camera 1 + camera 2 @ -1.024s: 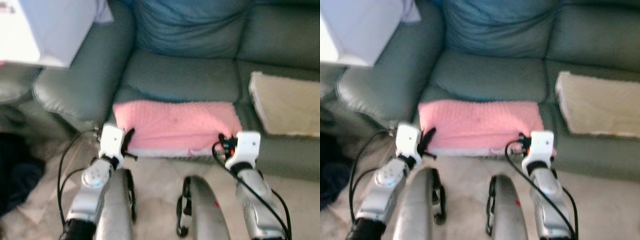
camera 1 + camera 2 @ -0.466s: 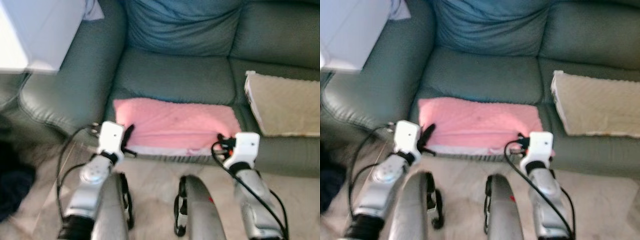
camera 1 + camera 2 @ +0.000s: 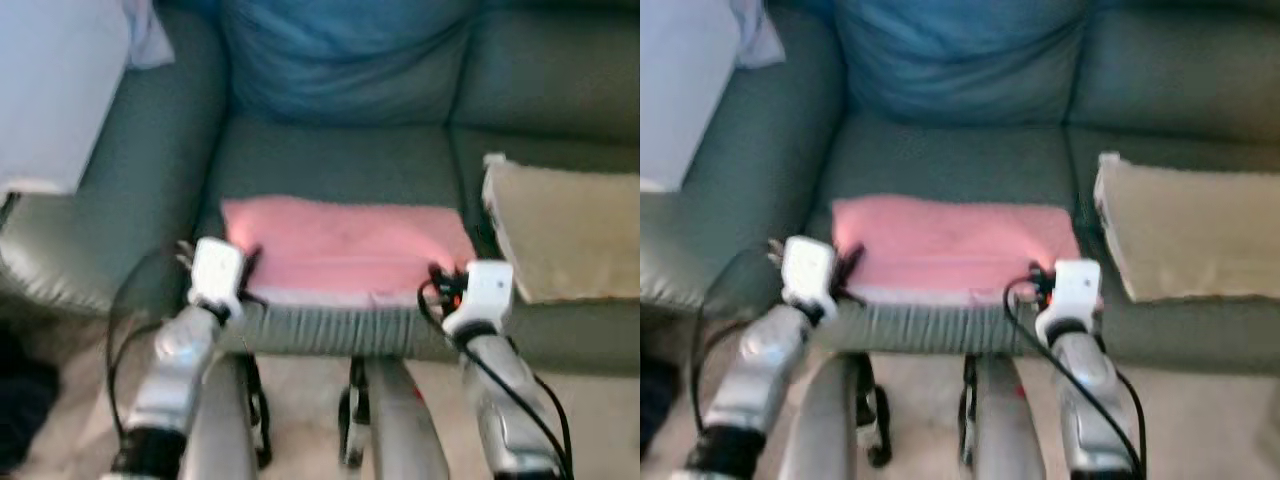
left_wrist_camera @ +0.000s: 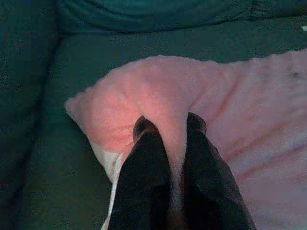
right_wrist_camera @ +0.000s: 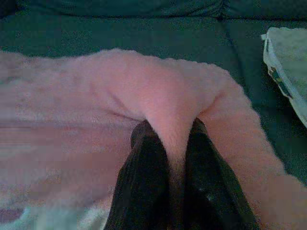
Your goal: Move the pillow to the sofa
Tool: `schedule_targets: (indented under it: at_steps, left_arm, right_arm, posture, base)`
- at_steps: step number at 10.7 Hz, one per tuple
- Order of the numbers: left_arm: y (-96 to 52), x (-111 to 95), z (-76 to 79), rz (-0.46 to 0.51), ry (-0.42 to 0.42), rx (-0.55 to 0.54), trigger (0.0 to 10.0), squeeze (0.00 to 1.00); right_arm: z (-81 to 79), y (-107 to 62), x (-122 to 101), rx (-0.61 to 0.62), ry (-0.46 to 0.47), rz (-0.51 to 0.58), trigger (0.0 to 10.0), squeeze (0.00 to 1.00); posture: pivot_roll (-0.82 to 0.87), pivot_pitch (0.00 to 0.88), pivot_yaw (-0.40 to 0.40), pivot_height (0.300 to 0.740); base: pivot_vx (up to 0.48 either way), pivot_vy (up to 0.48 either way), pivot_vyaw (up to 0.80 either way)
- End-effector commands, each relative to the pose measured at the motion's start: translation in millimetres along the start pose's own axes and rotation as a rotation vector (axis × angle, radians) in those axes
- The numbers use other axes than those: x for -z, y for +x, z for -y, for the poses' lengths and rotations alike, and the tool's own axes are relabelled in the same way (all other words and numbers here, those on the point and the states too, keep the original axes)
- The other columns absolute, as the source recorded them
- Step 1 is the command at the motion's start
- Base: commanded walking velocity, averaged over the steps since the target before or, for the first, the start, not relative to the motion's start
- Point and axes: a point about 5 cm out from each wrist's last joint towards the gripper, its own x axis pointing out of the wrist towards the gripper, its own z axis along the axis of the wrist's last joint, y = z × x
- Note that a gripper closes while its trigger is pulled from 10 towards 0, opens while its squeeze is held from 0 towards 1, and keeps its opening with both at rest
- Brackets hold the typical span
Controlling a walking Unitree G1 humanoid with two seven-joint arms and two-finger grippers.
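Note:
A flat pink fuzzy pillow lies over the front of the grey-green sofa seat, its white underside showing along the near edge. My left gripper is shut on a pinched fold at the pillow's left near corner. My right gripper is shut on a fold at the right near corner. Both pairs of black fingers press pink fabric between them. The pillow spans between my two arms.
A beige cushion lies on the seat to the right. A blue back cushion leans behind the pillow. The sofa's left armrest carries a pale sheet or box. Light floor and my legs are below.
The camera has come closer to the sofa. The pillow, held by both grippers, has gone forward and now rests further onto the seat, past the front edge.

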Motion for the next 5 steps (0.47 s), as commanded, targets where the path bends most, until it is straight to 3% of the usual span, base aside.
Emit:
schedule_targets:
  at_steps: [1, 5]
  left_arm:
    - [-3.5, 8, 10.2, -0.029, -0.016, 0.019, 10.0, 0.00]
    - [9.8, 2, 2.7, -0.033, 0.006, -0.037, 10.0, 0.00]
  right_arm:
    - [12.3, -7.7, 7, 0.041, -0.010, -0.026, 10.0, 0.00]
    - [24.5, 6.2, -5, 0.025, -0.041, -0.009, 10.0, 0.00]
  posture:
    - [-0.06, 0.295, -0.023, 0.635]
    - [-0.05, 0.344, -0.022, 0.635]
  base:
    - [0.000, 0.000, 0.00]
    - [0.000, 0.000, 0.00]
